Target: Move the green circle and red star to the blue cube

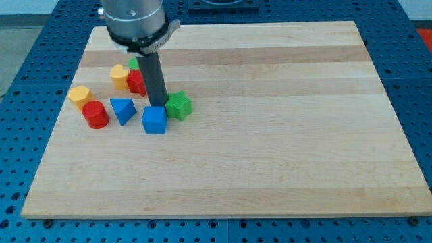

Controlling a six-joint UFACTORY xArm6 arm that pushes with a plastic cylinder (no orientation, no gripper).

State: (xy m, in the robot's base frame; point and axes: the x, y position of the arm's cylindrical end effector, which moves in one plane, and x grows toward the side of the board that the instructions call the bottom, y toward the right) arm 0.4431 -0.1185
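Nearest the view's bottom, blue cube [154,120] is seen touching green star [179,105]. My tip [159,104], gripperless, is placed just behind them. Red star [138,82] and green circle [135,63] sit behind the rod.

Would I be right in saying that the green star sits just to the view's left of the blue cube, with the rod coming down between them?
Not quite: in the camera view the green star sits just to the view's right of the blue cube, slightly above it. The rest stands: my tip comes down between them.
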